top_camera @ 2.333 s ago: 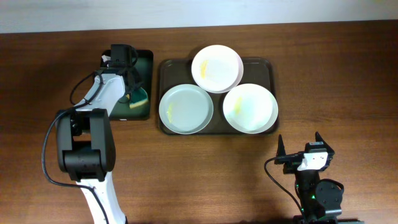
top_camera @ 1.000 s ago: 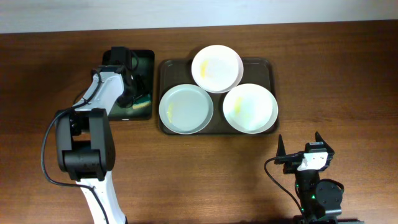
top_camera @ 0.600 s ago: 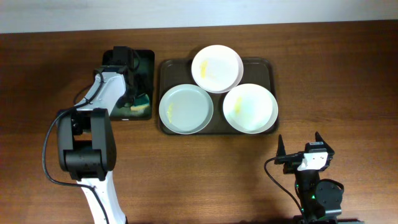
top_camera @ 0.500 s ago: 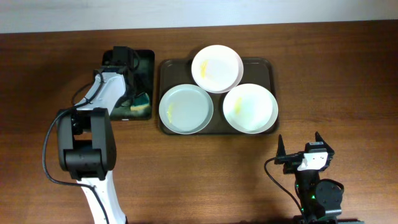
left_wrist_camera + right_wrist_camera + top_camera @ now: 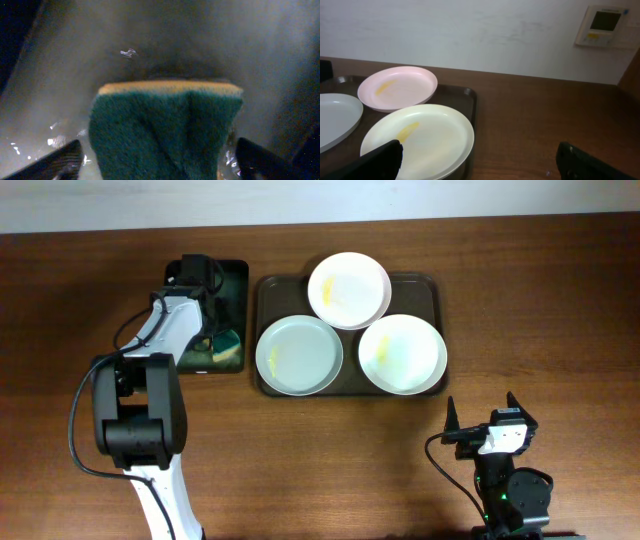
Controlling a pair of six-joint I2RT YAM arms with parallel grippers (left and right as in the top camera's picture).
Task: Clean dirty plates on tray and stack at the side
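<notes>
Three white plates lie on the dark brown tray (image 5: pixel 432 292): one at the back (image 5: pixel 348 290), one front left (image 5: pixel 299 355), one front right (image 5: pixel 402 354), each with a yellowish smear. My left gripper (image 5: pixel 214 330) is down in the bin, open. Its fingers (image 5: pixel 50 162) stand wide on either side of a green and yellow sponge (image 5: pixel 165 130), with gaps on both sides. My right gripper (image 5: pixel 481 408) hovers open and empty near the front of the table, right of the tray. It faces the smeared plates (image 5: pixel 417 137) and the tray's rim (image 5: pixel 472 107).
A small black-green bin (image 5: pixel 236 280) stands left of the tray, its floor wet (image 5: pixel 175 45), with the sponge (image 5: pixel 227 345) at its near end. Bare wooden table (image 5: pixel 540 310) lies to the right of the tray. A wall runs along the back edge.
My left jaws have opened wide around the sponge, which now rests in the bin. The plates and the right arm have not moved.
</notes>
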